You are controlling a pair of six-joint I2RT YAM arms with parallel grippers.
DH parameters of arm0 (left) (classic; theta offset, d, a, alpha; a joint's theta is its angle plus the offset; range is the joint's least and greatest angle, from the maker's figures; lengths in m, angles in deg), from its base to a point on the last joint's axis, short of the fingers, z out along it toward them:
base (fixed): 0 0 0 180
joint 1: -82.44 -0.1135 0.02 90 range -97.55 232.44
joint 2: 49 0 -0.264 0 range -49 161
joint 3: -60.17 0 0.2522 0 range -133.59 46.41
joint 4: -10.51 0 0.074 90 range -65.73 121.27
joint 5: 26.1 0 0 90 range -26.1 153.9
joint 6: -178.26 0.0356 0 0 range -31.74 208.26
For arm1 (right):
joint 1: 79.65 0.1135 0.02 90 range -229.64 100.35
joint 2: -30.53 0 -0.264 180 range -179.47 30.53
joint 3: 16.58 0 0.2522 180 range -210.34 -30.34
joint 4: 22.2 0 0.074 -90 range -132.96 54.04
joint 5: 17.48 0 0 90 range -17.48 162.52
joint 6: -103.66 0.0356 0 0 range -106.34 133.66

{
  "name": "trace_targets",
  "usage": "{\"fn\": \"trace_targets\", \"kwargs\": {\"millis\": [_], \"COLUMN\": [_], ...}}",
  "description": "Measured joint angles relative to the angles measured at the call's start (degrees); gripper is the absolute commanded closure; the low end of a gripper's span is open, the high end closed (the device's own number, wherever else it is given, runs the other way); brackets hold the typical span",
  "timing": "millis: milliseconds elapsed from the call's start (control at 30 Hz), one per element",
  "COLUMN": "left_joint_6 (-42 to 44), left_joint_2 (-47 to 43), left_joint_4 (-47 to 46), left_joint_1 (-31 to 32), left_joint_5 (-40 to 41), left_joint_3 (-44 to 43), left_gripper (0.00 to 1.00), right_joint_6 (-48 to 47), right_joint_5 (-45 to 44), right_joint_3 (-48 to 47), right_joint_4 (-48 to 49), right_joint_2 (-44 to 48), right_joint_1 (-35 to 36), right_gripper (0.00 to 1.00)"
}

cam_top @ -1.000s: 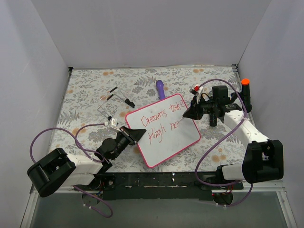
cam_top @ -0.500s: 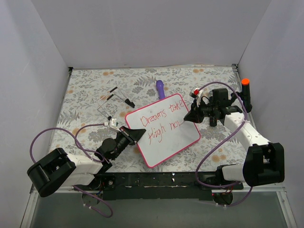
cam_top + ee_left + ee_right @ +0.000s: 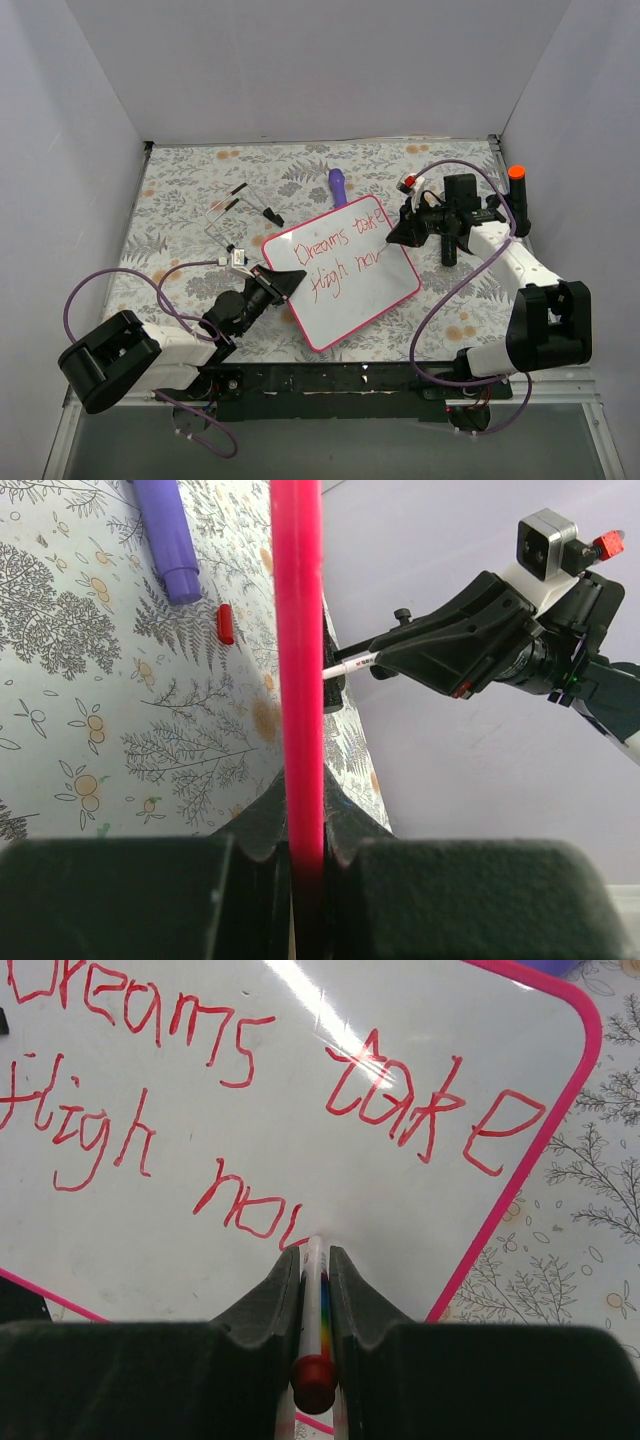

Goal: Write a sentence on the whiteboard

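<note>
The whiteboard point(image 3: 352, 305), white with a pink-red frame, is held up tilted above the floral mat. The sentence point(image 3: 338, 255) reads "Dreams take" over "fligh no" plus a started letter in red, seen close in the right wrist view point(image 3: 230, 1040). My left gripper point(image 3: 287, 283) is shut on the board's left frame edge point(image 3: 297, 680). My right gripper point(image 3: 394, 236) is shut on a white marker point(image 3: 316, 1305) with a red end. Its tip touches the board point(image 3: 430, 1230) just after "no". The marker tip also shows in the left wrist view point(image 3: 350, 665).
A purple pen-like stick point(image 3: 338, 186) lies just beyond the board's far corner, with a small red cap point(image 3: 226, 624) near it. A clear wire-like stand point(image 3: 240, 212) sits far left of the board. A black post with an orange top point(image 3: 517, 195) stands at the right wall.
My right gripper has shifted slightly toward the far side with the marker, adding a stroke after "no". The left gripper and the board have not moved.
</note>
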Motion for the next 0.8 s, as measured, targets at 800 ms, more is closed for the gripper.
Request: {"fn": "trace_targets", "kwargs": {"millis": [800], "left_joint_6": [-0.2], "left_joint_2": [0.0], "left_joint_4": [0.0], "left_joint_1": [0.0], "left_joint_5": [0.0], "left_joint_3": [0.0], "left_gripper": [1.00], "right_joint_6": [-2.7], "right_joint_5": [-1.3], "right_joint_3": [-1.1], "right_joint_4": [-0.7], "right_joint_2": [-0.4], "right_joint_1": [0.0], "right_gripper": [0.99]}}
